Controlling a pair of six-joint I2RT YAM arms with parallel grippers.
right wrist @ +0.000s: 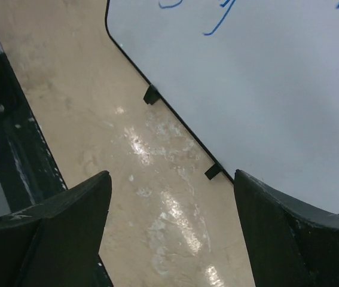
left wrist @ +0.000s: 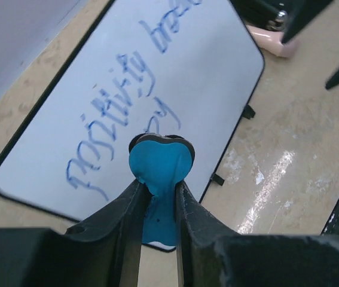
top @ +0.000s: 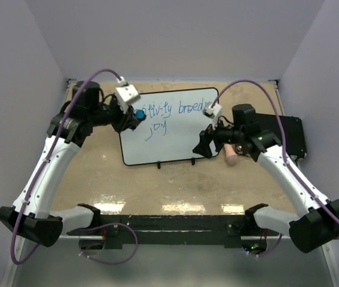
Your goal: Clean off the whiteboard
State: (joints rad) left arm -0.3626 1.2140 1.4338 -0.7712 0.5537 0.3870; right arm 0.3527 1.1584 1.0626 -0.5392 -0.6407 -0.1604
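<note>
Your tan table (top: 175, 185) carries the whiteboard (top: 181, 140), which lies flat at its middle toward the back, blue handwriting across its upper part. A black box (top: 292, 137) sits at the table's right edge. Your right gripper (right wrist: 171, 173) hangs over the board's near right edge, jaws spread with nothing between them. Your left gripper (left wrist: 158, 191), over the board's left end, is clamped on a blue eraser (left wrist: 159, 164). A small pink object (top: 232, 156) lies just right of the board.

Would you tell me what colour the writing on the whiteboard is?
Blue; the writing on the whiteboard shows best in the left wrist view.
</note>
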